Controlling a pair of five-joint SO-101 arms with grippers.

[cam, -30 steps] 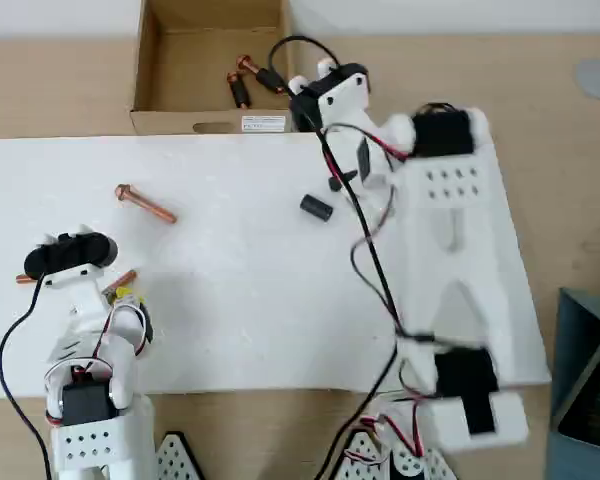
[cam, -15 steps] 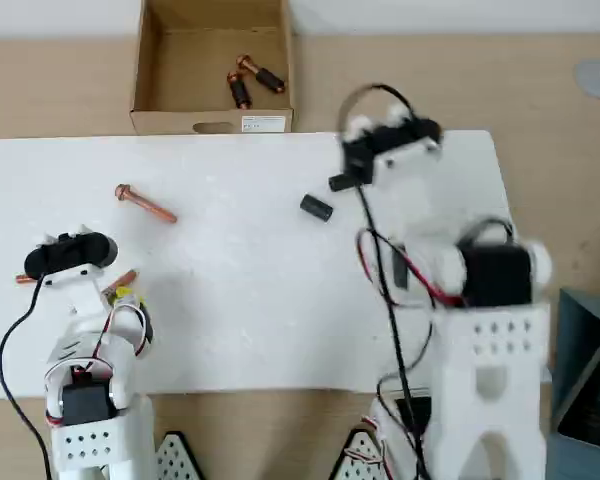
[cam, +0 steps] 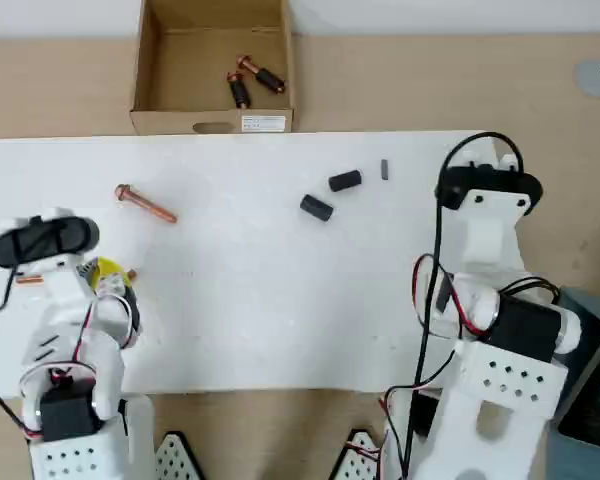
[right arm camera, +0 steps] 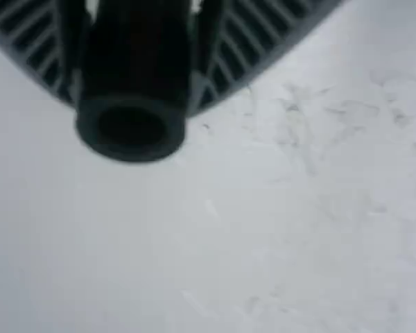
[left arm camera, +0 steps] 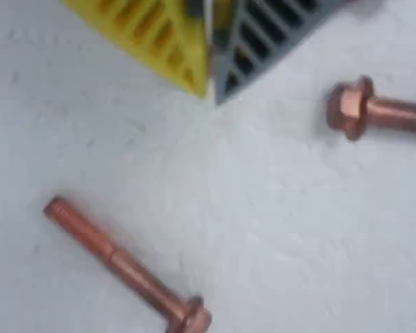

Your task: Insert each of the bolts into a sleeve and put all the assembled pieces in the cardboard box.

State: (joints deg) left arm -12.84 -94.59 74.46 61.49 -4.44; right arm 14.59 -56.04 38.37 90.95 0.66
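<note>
My left jaws pressed together beside two bolts [left arm camera: 125, 267], my right jaws pinching a black sleeve [right arm camera: 132, 118], two sleeves [cam: 344, 181] lying loose

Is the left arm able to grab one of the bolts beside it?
Probably yes. One bolt lies bare on the white mat by the left gripper, nothing covering it, though its shut jaws must open first.

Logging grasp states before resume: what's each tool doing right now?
Left tool: closed, empty.
Right tool: closed on a black sleeve.
</note>
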